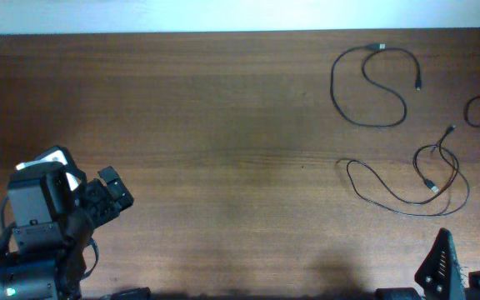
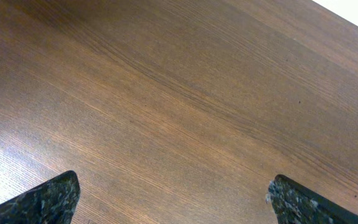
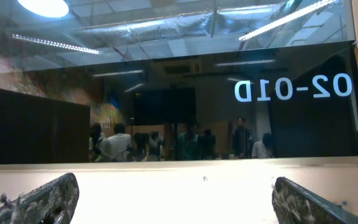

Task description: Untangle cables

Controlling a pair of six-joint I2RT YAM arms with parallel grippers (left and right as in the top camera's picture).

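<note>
- The cables lie on the right side of the table. The lower ones appear to cross in a loose tangle, and an S-shaped cable lies apart beyond them.
- The right gripper is nearest, its jaws spread wide and empty. Its camera faces the room, but it is moving.
- The left gripper, equally released, hangs over bare wood, well apart from the cables.

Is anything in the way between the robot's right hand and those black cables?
No. Only bare table lies between the open right gripper and the cables, as far as the overhead view shows.
</note>
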